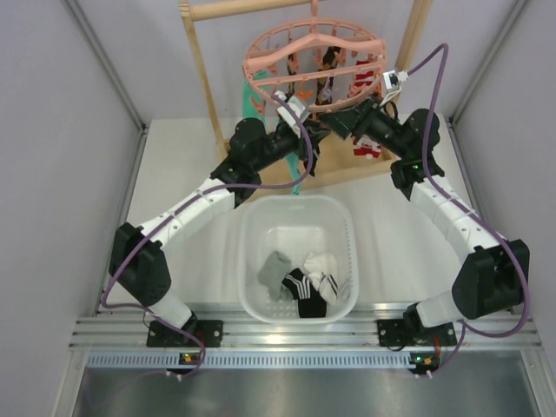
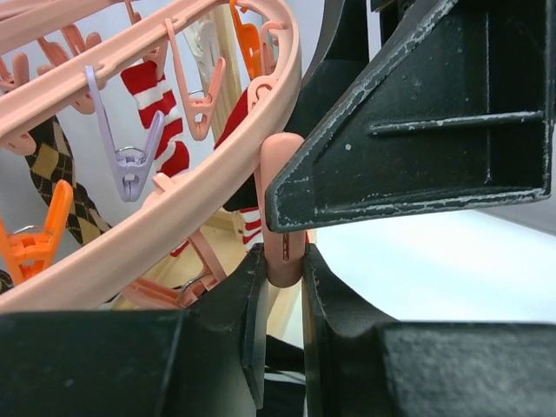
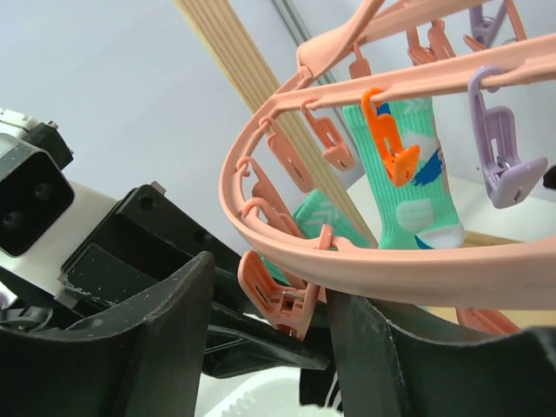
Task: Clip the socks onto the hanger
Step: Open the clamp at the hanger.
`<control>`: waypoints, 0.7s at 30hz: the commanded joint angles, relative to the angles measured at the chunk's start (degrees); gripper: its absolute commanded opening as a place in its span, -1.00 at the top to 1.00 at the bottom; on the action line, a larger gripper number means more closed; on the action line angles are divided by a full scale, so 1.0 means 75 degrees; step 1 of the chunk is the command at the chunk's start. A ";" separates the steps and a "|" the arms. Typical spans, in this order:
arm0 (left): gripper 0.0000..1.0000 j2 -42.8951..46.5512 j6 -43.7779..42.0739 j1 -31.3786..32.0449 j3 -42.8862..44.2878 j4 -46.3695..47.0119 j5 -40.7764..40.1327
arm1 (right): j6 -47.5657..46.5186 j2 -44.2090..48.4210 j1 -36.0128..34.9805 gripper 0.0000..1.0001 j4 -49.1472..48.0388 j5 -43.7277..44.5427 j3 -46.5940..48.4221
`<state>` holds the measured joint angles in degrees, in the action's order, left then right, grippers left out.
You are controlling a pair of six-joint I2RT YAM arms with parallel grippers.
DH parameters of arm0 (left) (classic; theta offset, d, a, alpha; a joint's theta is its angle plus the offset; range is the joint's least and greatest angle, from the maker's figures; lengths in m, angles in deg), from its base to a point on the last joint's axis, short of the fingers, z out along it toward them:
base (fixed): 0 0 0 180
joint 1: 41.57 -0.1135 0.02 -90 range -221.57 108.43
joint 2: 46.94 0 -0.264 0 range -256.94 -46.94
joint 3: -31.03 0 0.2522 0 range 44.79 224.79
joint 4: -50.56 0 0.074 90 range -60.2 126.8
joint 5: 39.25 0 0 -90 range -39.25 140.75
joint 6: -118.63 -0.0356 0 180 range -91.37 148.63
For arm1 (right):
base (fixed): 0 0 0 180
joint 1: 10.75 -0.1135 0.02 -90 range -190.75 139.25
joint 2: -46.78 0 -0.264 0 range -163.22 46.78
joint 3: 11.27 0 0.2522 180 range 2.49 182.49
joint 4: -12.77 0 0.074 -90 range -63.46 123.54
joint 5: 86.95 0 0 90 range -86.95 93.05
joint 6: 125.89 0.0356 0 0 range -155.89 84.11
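Note:
The pink round hanger (image 1: 313, 65) hangs from the wooden rack at the back centre. My left gripper (image 1: 300, 111) is under its near rim. In the left wrist view it (image 2: 284, 256) is shut, with black sock fabric (image 2: 287, 365) between its fingers. Its tips sit on either side of the lower end of a pink peg (image 2: 284, 217). My right gripper (image 1: 337, 122) is open and straddles that peg (image 3: 291, 300). Its right finger (image 3: 382, 347) touches the peg and its left finger stands just off it. The black white-striped sock (image 3: 317, 391) hangs below.
A white basket (image 1: 347, 234) in the middle of the table holds a grey sock (image 1: 274, 271), a black striped sock (image 1: 304, 291) and a white sock (image 1: 323, 268). Teal (image 3: 408, 200), red-striped (image 2: 161, 113) and argyle socks hang from other pegs. The rack post (image 1: 204, 78) stands at the left.

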<state>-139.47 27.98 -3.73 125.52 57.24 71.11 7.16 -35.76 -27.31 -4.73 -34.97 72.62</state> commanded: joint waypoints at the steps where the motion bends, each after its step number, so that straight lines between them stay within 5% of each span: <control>1: 1.00 0.0220 -0.0183 0.0016 -0.0217 0.0309 0.0016 | -0.0115 0.0295 0.0063 -0.05 -0.0202 0.0159 0.0341; 14: 1.00 0.0291 -0.0300 0.0016 -0.0674 0.0895 0.0368 | -0.0009 0.0072 0.0063 0.34 -0.0425 -0.0087 0.0552; 16: 1.00 0.0256 -0.0371 0.0028 -0.0674 0.0871 0.0332 | -0.0009 0.0060 0.0040 0.61 -0.0460 -0.0099 0.0575; 17: 0.96 0.0244 -0.0417 0.0017 -0.0651 0.0848 0.0355 | -0.0044 0.0060 0.0040 0.70 -0.0472 -0.0110 0.0575; 19: 0.41 0.0290 -0.0511 0.0016 -0.0686 0.0802 0.0402 | -0.0138 0.0049 0.0051 0.97 -0.0483 -0.0110 0.0587; 21: 0.15 0.0396 -0.0663 0.0005 -0.0732 0.0626 0.0496 | -0.0161 0.0049 0.0063 1.00 -0.0472 -0.0122 0.0587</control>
<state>-138.47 25.29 -3.79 121.17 63.10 72.20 6.79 -35.89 -27.07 -4.05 -35.67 73.17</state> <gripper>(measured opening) 0.358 0.341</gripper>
